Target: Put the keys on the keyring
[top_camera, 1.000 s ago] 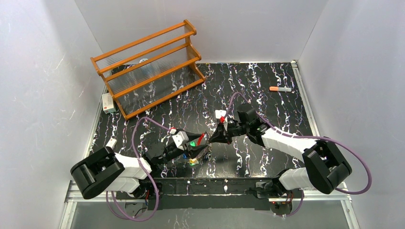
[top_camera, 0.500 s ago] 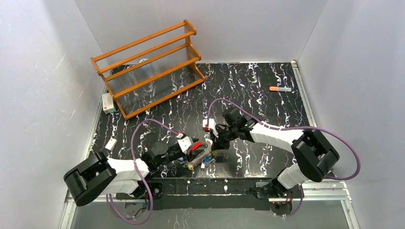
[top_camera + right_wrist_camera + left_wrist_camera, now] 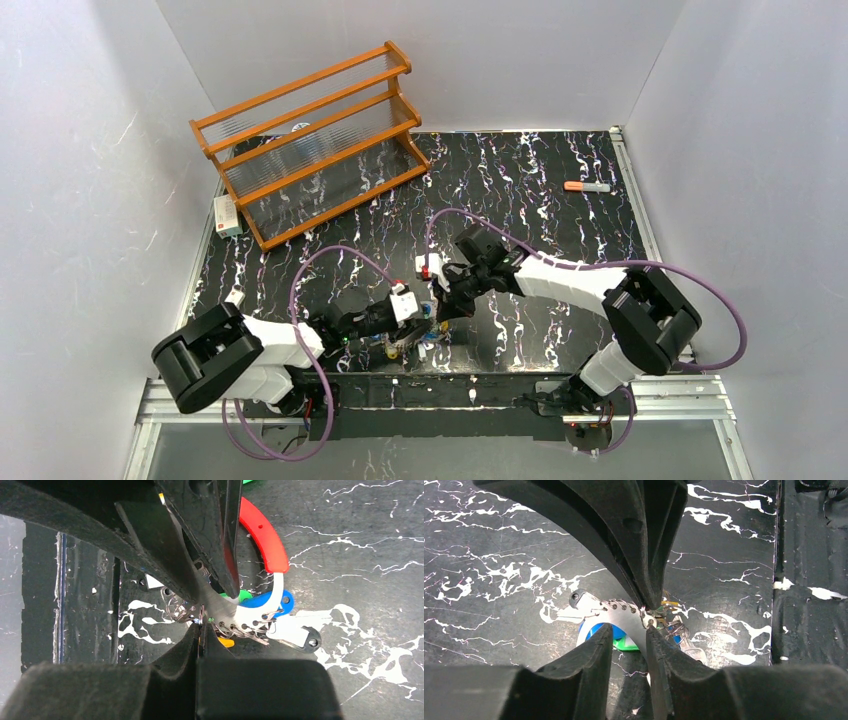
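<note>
Black marbled worktop boxed in by white walls, wooden rack far left, orange-capped marker far right, and all the action at the near middle. The keyring is right there between both arms, red arc and pale holed strip on show, with the keys (blue, green, orange and white heads) bunched along the strip.

Right fingers are clenched tight, tips on the strip by the little wire loops. Can't tell if a loop is actually pinched. Left fingers straddle the same strip with a gap showing, so whether they're gripping it, can't tell.

My guess is one side steadies the ring while the other works a loop.

Versus a second ago, both arms have come nearer and lower, the right one has swung left, and the red arc no longer shows from above.
</note>
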`<move>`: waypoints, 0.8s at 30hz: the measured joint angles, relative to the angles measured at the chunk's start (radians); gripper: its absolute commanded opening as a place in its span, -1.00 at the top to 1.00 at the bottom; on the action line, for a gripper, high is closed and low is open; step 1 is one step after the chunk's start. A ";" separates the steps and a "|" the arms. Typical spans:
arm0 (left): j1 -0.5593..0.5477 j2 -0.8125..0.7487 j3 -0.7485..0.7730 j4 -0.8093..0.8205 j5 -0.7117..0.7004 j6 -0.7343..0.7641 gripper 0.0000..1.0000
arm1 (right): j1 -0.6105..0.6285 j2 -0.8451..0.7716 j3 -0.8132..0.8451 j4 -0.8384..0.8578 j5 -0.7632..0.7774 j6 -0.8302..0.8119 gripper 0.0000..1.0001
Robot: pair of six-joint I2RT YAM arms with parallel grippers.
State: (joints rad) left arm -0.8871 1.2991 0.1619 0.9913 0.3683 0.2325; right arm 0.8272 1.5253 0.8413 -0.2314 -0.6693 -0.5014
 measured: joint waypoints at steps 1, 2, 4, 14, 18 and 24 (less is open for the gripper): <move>0.000 0.002 0.001 -0.002 0.003 0.000 0.54 | 0.004 0.003 0.000 -0.002 0.000 0.000 0.97; 0.000 0.003 0.002 -0.004 0.006 0.000 0.59 | 0.008 0.004 0.000 -0.003 0.000 0.000 0.97; 0.000 0.007 0.003 -0.006 0.014 0.002 0.64 | 0.014 0.004 0.001 -0.005 0.001 0.000 0.97; 0.000 0.058 0.032 -0.008 0.068 0.005 0.79 | 0.033 0.020 0.021 -0.009 0.011 0.000 0.97; -0.001 0.068 0.036 -0.008 0.077 0.005 1.00 | 0.034 0.021 0.021 -0.011 0.015 0.000 0.97; 0.000 0.068 0.036 -0.009 0.074 0.003 1.00 | 0.040 0.021 0.021 -0.013 0.023 -0.003 0.97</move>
State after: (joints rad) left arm -0.8875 1.3674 0.1982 0.9825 0.4427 0.2352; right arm 0.8673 1.5467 0.8623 -0.2443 -0.6460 -0.5049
